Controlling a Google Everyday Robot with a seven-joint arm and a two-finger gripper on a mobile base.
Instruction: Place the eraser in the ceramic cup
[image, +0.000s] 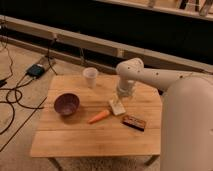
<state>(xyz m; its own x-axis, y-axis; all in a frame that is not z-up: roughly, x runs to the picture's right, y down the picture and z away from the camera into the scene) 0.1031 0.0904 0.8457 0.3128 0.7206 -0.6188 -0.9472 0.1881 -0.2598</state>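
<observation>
Gripper (120, 99) at flat, off-white eraser (117, 107); touching or not, clamped or not, cannot tell. Tapered white cup (90, 77) well apart, near far edge of wooden table (75, 140). Pointed orange carrot (99, 116) just beside eraser.

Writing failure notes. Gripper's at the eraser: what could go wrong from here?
The gripper is at the eraser, touching or clamped or neither, cannot tell, with the carrot close beside it: a grasp or lift could nudge the carrot. The eraser is small and flat, so it may slip out on the lift. The cup has a small mouth: a drop could miss or tip it.
</observation>
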